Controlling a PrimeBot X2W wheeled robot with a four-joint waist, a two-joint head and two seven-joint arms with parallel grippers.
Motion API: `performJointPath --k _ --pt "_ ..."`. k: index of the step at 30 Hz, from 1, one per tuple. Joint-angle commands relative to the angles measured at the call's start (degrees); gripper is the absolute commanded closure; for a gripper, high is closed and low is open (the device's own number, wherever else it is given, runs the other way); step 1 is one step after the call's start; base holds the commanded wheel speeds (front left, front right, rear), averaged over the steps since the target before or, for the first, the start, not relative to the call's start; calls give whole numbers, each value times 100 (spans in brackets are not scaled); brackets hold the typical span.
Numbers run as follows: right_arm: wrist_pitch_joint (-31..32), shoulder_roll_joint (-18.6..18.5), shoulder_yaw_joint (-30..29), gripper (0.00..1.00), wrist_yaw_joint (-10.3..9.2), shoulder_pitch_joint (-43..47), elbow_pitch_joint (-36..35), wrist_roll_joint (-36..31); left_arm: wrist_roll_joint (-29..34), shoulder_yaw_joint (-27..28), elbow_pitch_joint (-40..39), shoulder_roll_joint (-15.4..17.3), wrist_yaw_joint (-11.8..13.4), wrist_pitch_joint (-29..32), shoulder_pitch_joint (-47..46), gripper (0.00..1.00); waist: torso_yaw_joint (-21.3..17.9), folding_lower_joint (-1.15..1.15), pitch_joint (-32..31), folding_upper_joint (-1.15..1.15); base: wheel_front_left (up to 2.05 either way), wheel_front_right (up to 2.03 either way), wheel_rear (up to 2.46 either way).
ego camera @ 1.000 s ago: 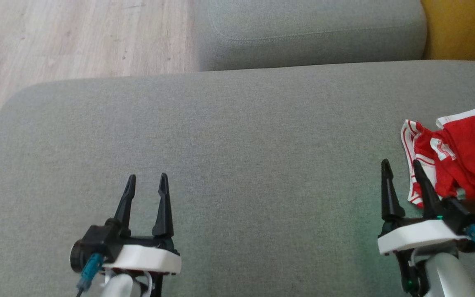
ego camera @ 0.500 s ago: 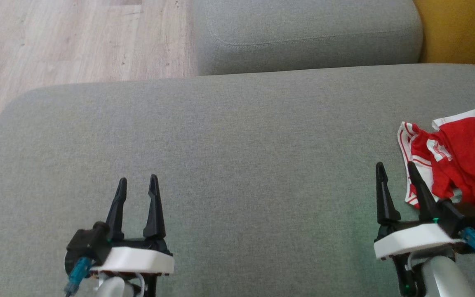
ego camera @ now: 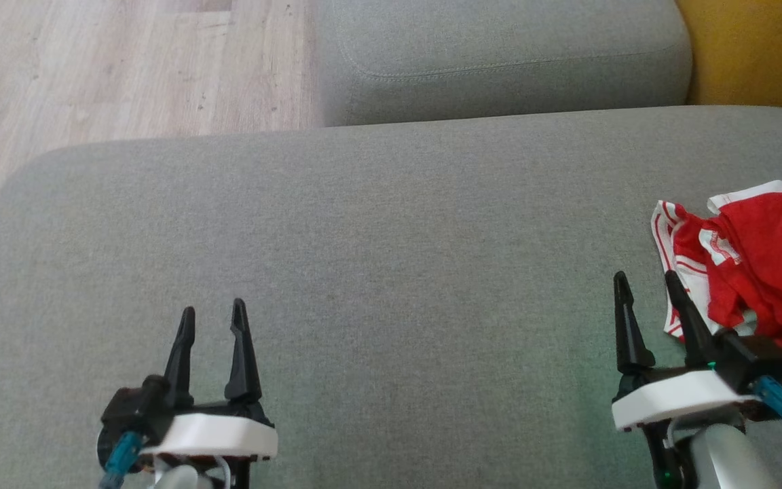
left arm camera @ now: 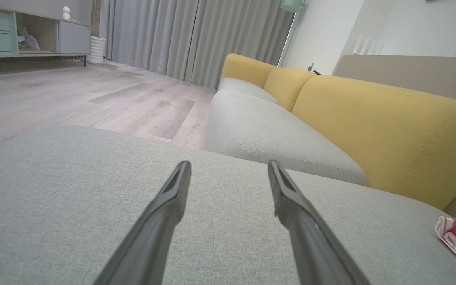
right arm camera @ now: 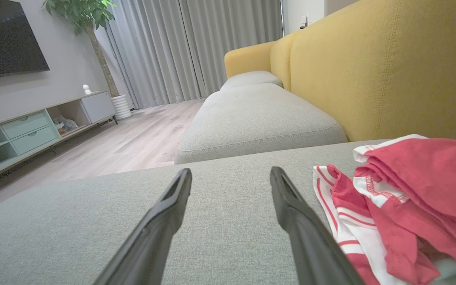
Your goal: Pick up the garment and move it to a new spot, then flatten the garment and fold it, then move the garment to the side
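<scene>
Both my grippers wide, nothing held. Left gripper [ego camera: 213, 305] over bare grey cushion [ego camera: 391, 258], 7 o'clock in head view; right gripper [ego camera: 645, 274] at 4 o'clock. Red-and-white garment [ego camera: 764, 258] crumpled on cushion at 3 o'clock, just beside right fingers, at their 2 o'clock. Last second: head camera shifted slightly, left gripper drew back a little, garment lies as before. Pick-up not begun; right gripper nearest, I judge.
</scene>
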Motion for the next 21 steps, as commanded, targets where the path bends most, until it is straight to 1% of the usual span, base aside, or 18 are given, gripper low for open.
performJointPath --k 1,6,7,11,21 --pt "-78 -12 169 0 -4 -127 -163 -17 -48 211 -156 21 63 -31 -156 0 -7 0 2 0 0 0 0" --pt "-78 -12 193 0 -4 -146 -137 -3 -197 216 -85 21 66 -31 -165 0 -31 0 9 0 0 0 0" --pt "0 0 35 100 0 0 28 2 -198 18 64 0 47 0 0 100 -32 0 9 0 0 0 0" --pt "19 9 32 100 0 93 318 31 -224 12 348 -4 45 10 95 100 -37 0 10 0 0 0 0" --pt "169 7 -31 100 0 69 262 617 -714 141 312 -2 -17 164 63 100 -46 0 11 0 0 0 0"
